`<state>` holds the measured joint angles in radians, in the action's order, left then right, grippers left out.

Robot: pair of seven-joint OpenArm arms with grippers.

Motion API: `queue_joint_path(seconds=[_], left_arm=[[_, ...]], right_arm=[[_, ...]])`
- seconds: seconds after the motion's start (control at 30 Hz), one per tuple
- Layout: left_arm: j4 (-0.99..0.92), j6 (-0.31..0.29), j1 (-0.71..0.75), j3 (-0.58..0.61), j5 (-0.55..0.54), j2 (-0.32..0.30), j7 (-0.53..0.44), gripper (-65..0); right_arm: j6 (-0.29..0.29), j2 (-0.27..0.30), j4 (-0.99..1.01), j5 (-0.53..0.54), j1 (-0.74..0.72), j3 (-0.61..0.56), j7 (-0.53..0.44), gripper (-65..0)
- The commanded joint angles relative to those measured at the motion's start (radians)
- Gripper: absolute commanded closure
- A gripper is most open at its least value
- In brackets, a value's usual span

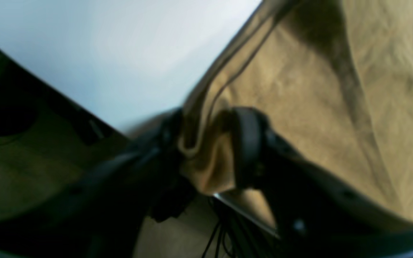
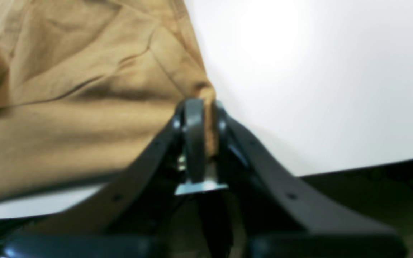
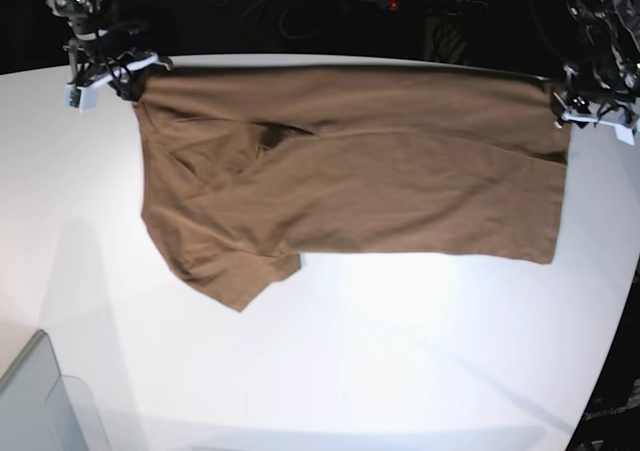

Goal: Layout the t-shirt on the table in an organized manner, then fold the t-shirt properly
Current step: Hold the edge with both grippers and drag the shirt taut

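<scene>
Surface: large smooth white table [image 3: 400,371] with curved edge.
On it: plain brown cloth t-shirt [image 3: 400,181], spread sideways across the far half.
Near-left corner: clear grey bin [image 3: 40,401].

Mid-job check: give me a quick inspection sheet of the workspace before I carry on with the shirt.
Surface: white table, mostly bare.
Job's things: brown t-shirt spread sideways near the far edge, one sleeve folded over.
Clutter: clear grey bin at the near corner.
Grippers: left gripper around bunched shirt cloth; right gripper pinching a shirt corner.
Cables: dark wires under the left gripper.
Surroundings: dark, unclear.
</scene>
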<state>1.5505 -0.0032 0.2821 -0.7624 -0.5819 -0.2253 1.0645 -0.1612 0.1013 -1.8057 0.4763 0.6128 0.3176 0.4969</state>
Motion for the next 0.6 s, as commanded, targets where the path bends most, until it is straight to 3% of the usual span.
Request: queue_joint_path(seconds=[0.0,0.13,0.2,0.37,0.47,0.57], left_arm=[[0.015,0.004,-0.002,-0.004,0.0,-0.016,0.001,-26.4],[0.017,0.004,-0.004,-0.01,-0.006,-0.016,0.003,-28.2],[0.017,0.004,-0.005,-0.01,-0.008,-0.016,0.003,-28.3],[0.072,0.004,-0.007,-0.013,-0.01,-0.016,0.003,-28.4],[0.141,0.004,-0.013,-0.013,-0.01,-0.016,0.0,-28.4],[0.195,0.004,-0.08,-0.013,-0.002,-0.013,-0.002,-28.4]], right_arm=[[-0.011,0.005,-0.021,0.008,0.014,0.005,-0.022,-12.1],[-0.011,0.004,-0.047,0.009,0.026,0.012,-0.024,-25.0],[-0.011,-0.013,-0.07,0.009,0.038,0.025,-0.024,-28.5],[-0.011,-0.113,-0.138,0.009,0.098,0.133,-0.129,-29.4],[-0.011,-0.107,-0.15,0.008,0.1,0.127,-0.175,-29.4],[-0.011,-0.047,-0.144,0.005,0.014,0.082,-0.171,-29.4]])
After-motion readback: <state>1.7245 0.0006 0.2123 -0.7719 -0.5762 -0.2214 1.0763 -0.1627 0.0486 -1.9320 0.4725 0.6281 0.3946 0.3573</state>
